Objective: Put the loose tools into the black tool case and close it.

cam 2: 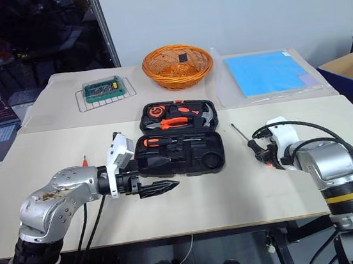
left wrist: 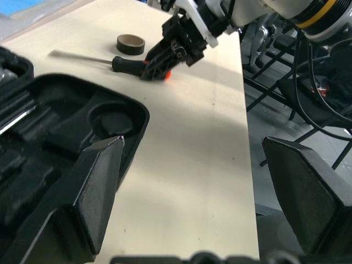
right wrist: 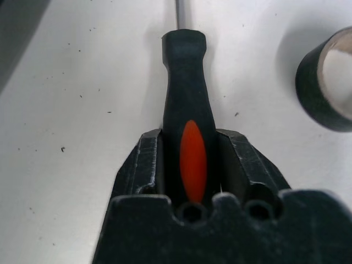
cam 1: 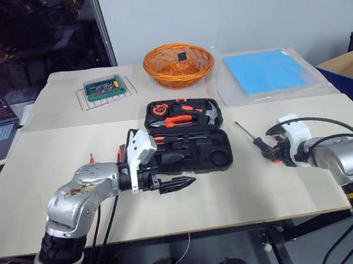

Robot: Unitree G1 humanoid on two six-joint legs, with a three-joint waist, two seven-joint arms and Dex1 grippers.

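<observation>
Case lay open, partly filled; right gripper clasped a screwdriver on the table; left gripper gaped wide, empty.

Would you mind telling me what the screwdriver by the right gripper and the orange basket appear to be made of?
Screwdriver: matt black, probably rubbery plastic handle with a glossy orange inset; thin grey shaft that looks like metal. Orange basket: woven strands with open gaps, probably wicker or plastic cane; the look leaves it open.
</observation>
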